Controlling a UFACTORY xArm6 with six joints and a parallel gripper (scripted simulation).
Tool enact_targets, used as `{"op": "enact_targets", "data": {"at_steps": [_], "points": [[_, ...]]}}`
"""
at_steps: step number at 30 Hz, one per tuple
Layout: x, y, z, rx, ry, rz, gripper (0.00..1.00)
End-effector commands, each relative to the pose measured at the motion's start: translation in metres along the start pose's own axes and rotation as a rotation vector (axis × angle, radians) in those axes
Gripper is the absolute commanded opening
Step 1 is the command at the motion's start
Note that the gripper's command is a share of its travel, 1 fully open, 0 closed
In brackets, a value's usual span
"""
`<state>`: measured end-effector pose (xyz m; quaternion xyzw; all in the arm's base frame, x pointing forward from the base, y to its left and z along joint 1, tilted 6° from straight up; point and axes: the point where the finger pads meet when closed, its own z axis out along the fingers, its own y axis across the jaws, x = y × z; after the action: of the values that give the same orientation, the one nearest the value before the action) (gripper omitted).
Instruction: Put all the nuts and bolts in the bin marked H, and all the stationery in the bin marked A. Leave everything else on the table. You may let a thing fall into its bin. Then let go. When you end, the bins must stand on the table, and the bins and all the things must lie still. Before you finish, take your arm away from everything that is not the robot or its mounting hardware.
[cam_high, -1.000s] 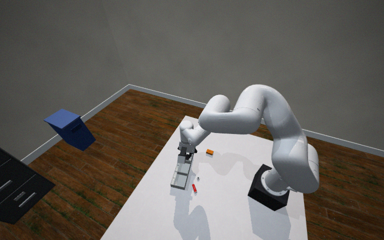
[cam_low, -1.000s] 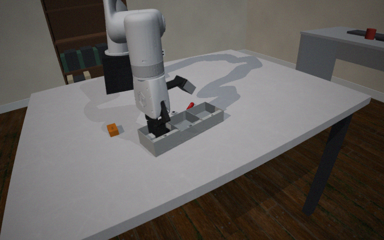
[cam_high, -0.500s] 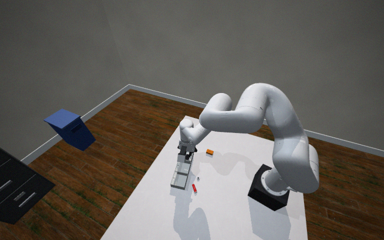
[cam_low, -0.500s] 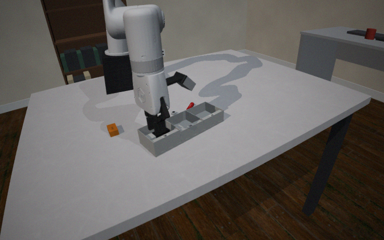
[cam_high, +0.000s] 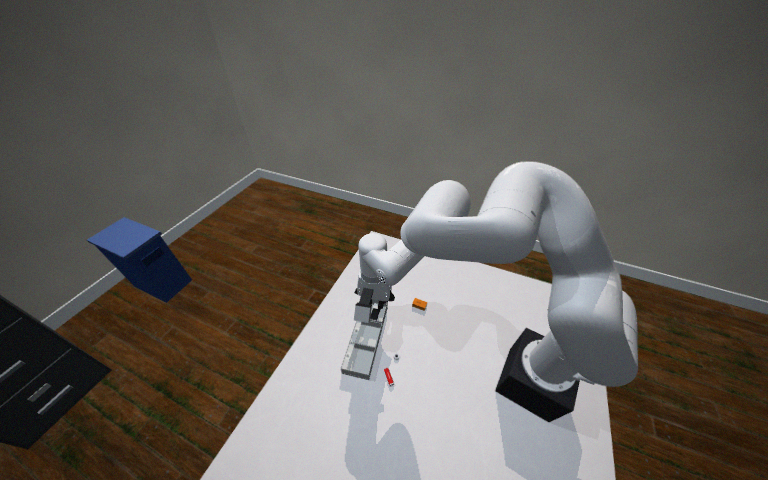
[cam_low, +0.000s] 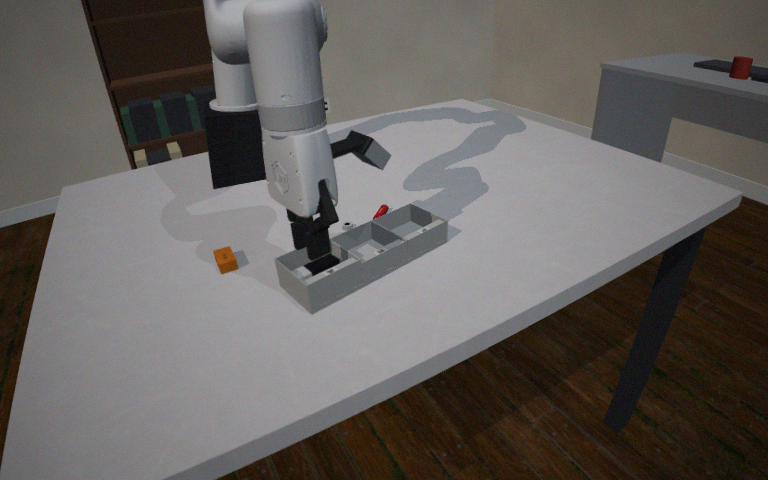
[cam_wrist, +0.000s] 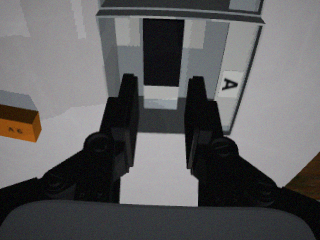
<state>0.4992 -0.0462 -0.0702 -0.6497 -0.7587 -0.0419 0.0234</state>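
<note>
1. My jaws (cam_high: 376, 315) (cam_low: 317, 253) are partly open, empty, above bin A (cam_low: 295, 289) (cam_wrist: 243, 75).
2. Black-and-white eraser (cam_low: 321, 263) (cam_wrist: 163, 55) lies inside bin A.
3. Small silvery piece (cam_high: 396, 357) (cam_low: 347, 225), red stick (cam_high: 389, 376) (cam_low: 381, 212), orange block (cam_high: 419, 304) (cam_low: 225, 260) (cam_wrist: 20, 123): on desk (cam_high: 464, 407) (cam_low: 509, 226), outside the bins.

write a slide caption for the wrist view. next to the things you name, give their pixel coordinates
Open gripper (cam_high: 373, 314) (cam_low: 310, 240) (cam_wrist: 162, 95) above a black-and-white block (cam_low: 321, 264) (cam_wrist: 163, 55) in bin A (cam_high: 385, 314) (cam_low: 295, 292) (cam_wrist: 245, 65), orange block (cam_high: 419, 304) (cam_low: 225, 260) (cam_wrist: 19, 123) on the table outside
</note>
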Motion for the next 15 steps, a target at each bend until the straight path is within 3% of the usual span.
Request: {"op": "enact_targets", "data": {"at_steps": [1, 9, 15], "points": [[0.000, 0.002, -0.014, -0.004, -0.001, 0.000, 0.29], [0.000, 0.002, -0.014, -0.004, -0.001, 0.000, 0.29], [0.039, -0.030, -0.015, -0.003, -0.002, -0.215, 0.30]]}}
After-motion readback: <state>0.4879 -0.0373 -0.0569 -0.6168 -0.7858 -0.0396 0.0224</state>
